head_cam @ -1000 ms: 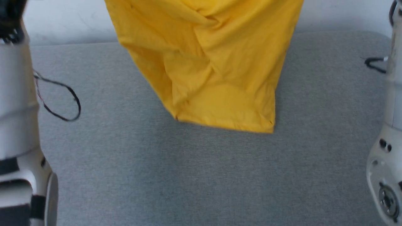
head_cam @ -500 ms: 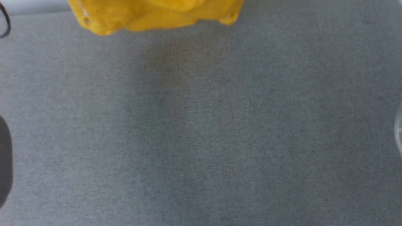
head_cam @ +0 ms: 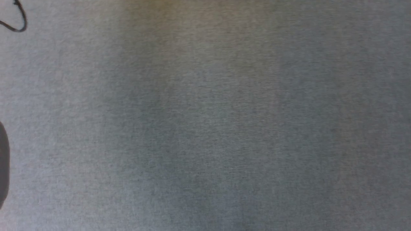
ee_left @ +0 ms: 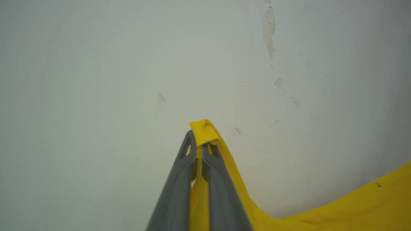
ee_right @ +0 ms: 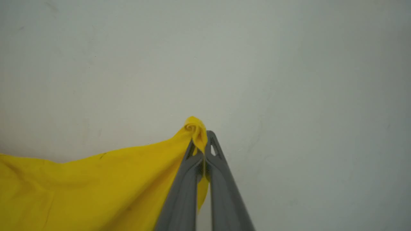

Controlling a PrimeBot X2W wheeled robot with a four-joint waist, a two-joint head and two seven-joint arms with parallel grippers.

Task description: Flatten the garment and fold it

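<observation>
Yellow garment (ee_left: 346,208) between both closed jaws

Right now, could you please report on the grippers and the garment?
Left gripper shut on garment. Right gripper shut on garment too. Grey pad in head view, black cable loop at upper left.

The left claw (ee_left: 199,141) and right claw (ee_right: 201,141) have slim grey slotted fingers (ee_left: 175,192).
</observation>
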